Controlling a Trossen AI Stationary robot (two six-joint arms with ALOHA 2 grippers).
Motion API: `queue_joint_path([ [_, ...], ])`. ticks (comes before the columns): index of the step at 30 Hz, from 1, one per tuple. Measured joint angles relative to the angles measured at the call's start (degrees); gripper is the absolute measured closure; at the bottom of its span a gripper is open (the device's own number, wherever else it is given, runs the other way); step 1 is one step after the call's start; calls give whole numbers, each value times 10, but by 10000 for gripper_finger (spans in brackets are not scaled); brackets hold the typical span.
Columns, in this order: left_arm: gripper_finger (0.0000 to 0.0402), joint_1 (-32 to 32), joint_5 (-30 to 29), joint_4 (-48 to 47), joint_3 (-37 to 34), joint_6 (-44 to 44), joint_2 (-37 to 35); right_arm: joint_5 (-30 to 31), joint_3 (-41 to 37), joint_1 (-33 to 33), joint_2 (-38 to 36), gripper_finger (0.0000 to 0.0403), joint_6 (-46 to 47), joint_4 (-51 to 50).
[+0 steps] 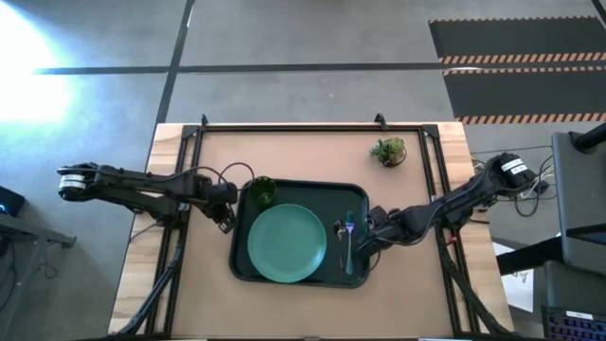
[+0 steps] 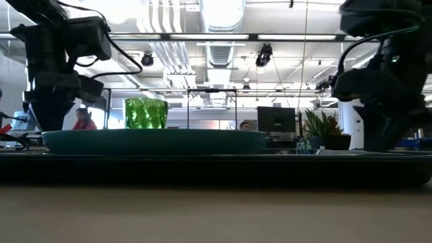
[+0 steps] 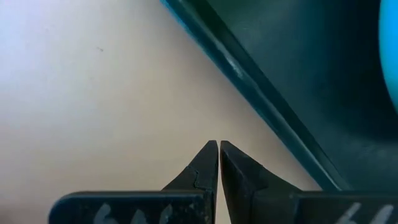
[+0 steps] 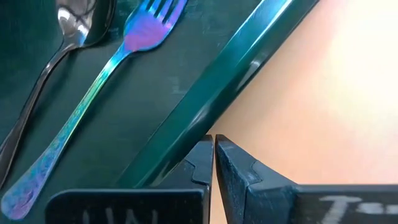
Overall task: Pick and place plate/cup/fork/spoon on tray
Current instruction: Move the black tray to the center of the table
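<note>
Left claw [image 3: 219, 144] closed, empty, beside tray [image 3: 261, 93] | right claw [image 4: 214, 139] closed, empty, at tray rim

Count on my table, high view: one tray [image 1: 301, 195] at frame centre. One plate [image 1: 287, 243] on it, lower centre. One cup [image 1: 262, 192] at the tray's upper left corner. One fork [image 1: 348, 239] and one spoon [image 1: 340, 230], side by side right of the plate. One potted plant [image 1: 388, 151], upper right of centre.
</note>
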Motion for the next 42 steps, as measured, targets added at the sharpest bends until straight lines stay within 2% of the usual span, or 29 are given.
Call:
queue_joint_path([
  [12,402,0,7,1,0,-1,0,3,0,-69,-5,394,-101,2],
  [24,402,0,7,1,0,-15,0,4,0,-135,-52,394,-182,6],
  [30,402,0,7,1,0,-15,0,3,2,-154,-77,394,-233,86],
  [42,402,0,7,1,0,-15,0,-29,-2,-203,-24,394,-286,103],
])
